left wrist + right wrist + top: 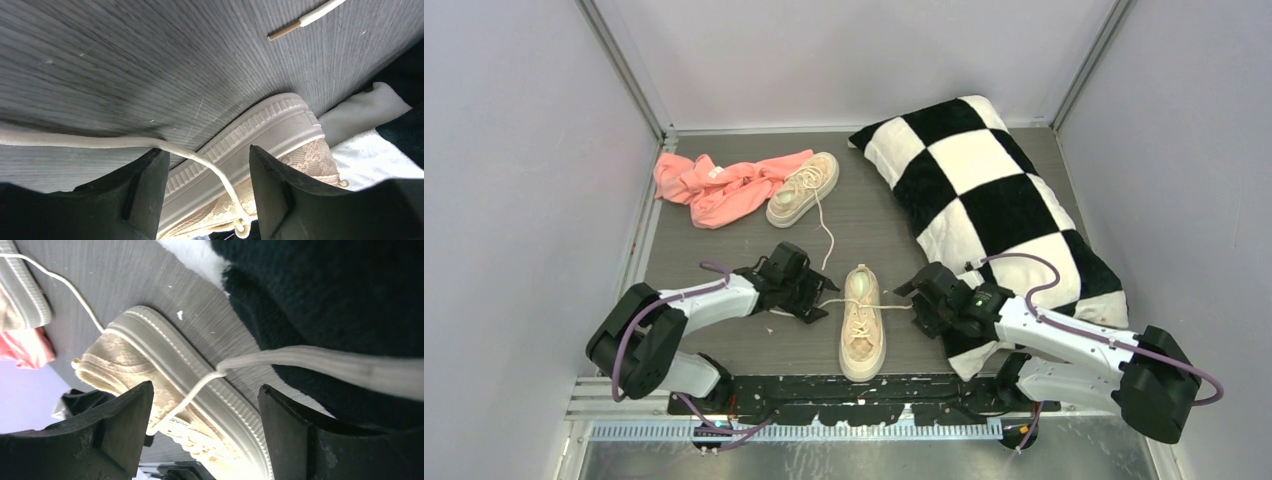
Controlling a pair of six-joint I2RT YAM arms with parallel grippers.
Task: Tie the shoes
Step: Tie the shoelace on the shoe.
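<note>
One beige sneaker stands at the near middle of the table, toe towards the arms, its laces spread out to both sides. The other sneaker lies at the back beside the pink cloth, with a long lace trailing forward. My left gripper is open just left of the near shoe; its cream lace runs between the fingers in the left wrist view, not pinched. My right gripper is open just right of the shoe; a lace crosses between its fingers, apart from them.
A pink cloth lies at the back left. A large black-and-white checkered pillow fills the right side, right next to my right arm. Grey walls close in the table on three sides.
</note>
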